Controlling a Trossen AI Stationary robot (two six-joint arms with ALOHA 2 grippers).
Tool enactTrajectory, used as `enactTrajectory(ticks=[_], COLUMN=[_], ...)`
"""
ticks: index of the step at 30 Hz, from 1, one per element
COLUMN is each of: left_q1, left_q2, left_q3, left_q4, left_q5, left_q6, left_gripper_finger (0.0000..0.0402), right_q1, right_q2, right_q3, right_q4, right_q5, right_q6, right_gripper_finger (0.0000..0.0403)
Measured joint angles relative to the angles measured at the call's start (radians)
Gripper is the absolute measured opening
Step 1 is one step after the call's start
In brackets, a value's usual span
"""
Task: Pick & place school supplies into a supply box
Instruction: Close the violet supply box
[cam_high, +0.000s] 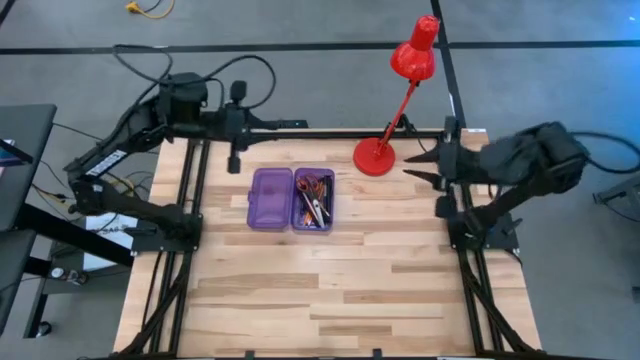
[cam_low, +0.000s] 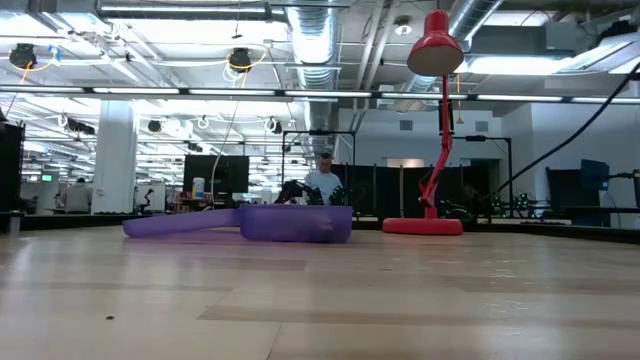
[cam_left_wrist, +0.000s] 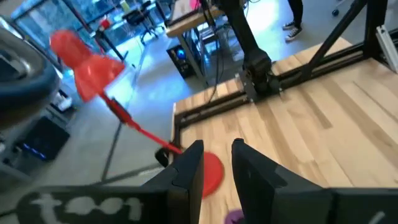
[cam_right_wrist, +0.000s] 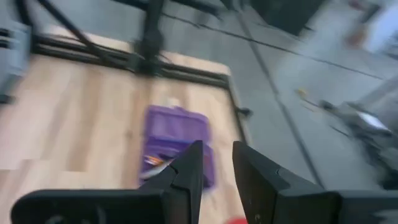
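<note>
- purple supply box (cam_high: 291, 199) lies open on the worktop (cam_high: 330, 290), pens and scissors (cam_high: 314, 200) inside.
- left tool (cam_high: 233, 163) and right tool (cam_high: 412, 166) hang apart from it, fingers parted, grasping nothing.

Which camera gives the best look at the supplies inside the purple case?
The high view: it looks straight down into the open purple case, showing the supplies in its right half. The low view shows only the case's side, the right wrist view a blurred glimpse, the left wrist view just a purple sliver.

You have a pale wooden table (cam_high: 350, 290). On it lies the open purple box (cam_high: 290, 199), supplies (cam_high: 313, 199) in one half, with the red lamp (cam_high: 376, 156) near its far edge.
</note>
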Motion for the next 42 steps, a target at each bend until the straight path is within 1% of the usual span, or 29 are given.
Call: enactTrajectory(ticks=[2, 4, 9, 12, 16, 18, 23, 27, 29, 31, 33, 35, 40, 42], left_q1=[0.051, 0.086, 0.122, 0.131, 0.138, 0.141, 0.141, 0.14, 0.14, 0.14, 0.14, 0.141, 0.14, 0.14], left_q2=[-0.043, -0.082, -0.194, -0.265, -0.367, -0.413, -0.51, -0.559, -0.58, -0.599, -0.606, -0.606, -0.59, -0.581], left_q3=[-0.07, -0.148, -0.353, -0.482, -0.634, -0.701, -0.815, -0.88, -0.918, -0.955, -0.998, -1.045, -1.157, -1.196], left_q4=[0.008, 0.026, 0.069, 0.145, 0.288, 0.354, 0.45, 0.445, 0.429, 0.388, 0.364, 0.35, 0.366, 0.376], left_q5=[0.047, 0.075, 0.139, 0.175, 0.193, 0.19, 0.183, 0.183, 0.177, 0.122, 0.03, -0.036, -0.174, -0.22], left_q6=[-0.013, -0.036, -0.057, -0.058, -0.071, -0.084, -0.116, -0.167, -0.19, -0.201, -0.223, -0.245, -0.315, -0.355], left_gripper_finger=[0.0073, 0.0073, 0.0073, 0.0073, 0.0073, 0.0073, 0.0073, 0.0073, 0.0073, 0.0073, 0.0073, 0.0073, 0.0073, 0.0073], right_q1=[-0.041, -0.067, -0.117, -0.165, -0.246, -0.301, -0.436, -0.51, -0.534, -0.557, -0.577, -0.594, -0.628, -0.64], right_q2=[-0.019, -0.022, -0.005, -0.003, -0.008, -0.006, -0.019, -0.015, -0.017, -0.016, -0.016, -0.017, 0.001, 0.025], right_q3=[0.0, 0.0, 0.0, -0.005, -0.096, -0.156, -0.319, -0.475, -0.551, -0.624, -0.688, -0.748, -0.902, -0.952], right_q4=[0.035, 0.066, 0.136, 0.198, 0.362, 0.425, 0.583, 0.758, 0.859, 0.935, 0.992, 1.042, 1.154, 1.246], right_q5=[-0.104, -0.186, -0.362, -0.481, -0.718, -0.793, -0.879, -0.965, -0.968, -0.967, -0.965, -0.964, -0.963, -0.962], right_q6=[-0.052, -0.104, -0.234, -0.292, -0.391, -0.408, -0.389, -0.364, -0.345, -0.324, -0.294, -0.261, -0.19, -0.169], right_gripper_finger=[0.0082, 0.0082, 0.0082, 0.0082, 0.0082, 0.0082, 0.0082, 0.0082, 0.0082, 0.0082, 0.0082, 0.0082, 0.0082, 0.0082])
